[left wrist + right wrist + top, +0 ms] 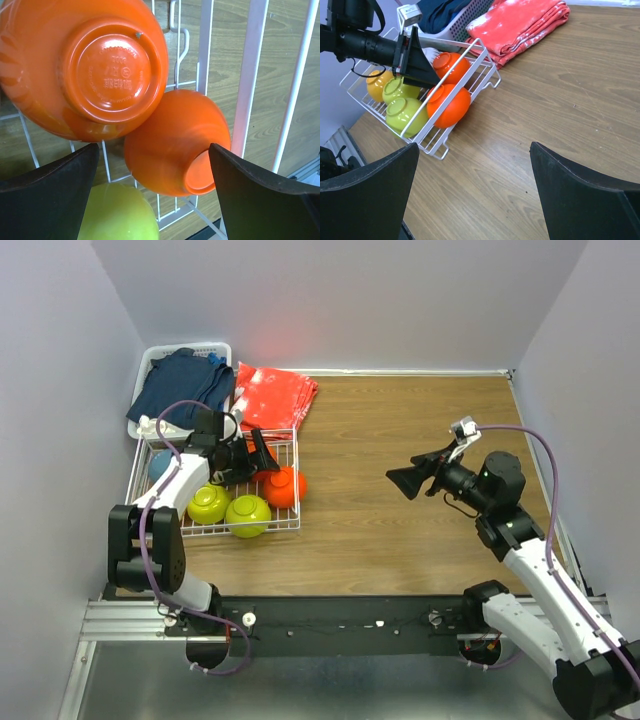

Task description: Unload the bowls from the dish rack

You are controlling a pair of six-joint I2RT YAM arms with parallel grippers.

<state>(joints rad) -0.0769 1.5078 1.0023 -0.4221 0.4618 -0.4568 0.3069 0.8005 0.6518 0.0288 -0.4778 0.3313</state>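
On left side, dish rack (285, 523) w/ red-orange, lime bowls (247, 514), L end effector (154, 148) spread above, R end effector (474, 146) spread.

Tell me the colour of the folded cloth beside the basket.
Folded cloth: red-orange, whitish blotches; right wrist view best.

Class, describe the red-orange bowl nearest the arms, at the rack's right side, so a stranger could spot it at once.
On the left of the wooden table stands a white wire dish rack. Two red-orange bowls lie along its right side wire. Pick the nearer red-orange bowl, tipped on its side beside a lime green bowl; the farther red-orange bowl sits behind it.
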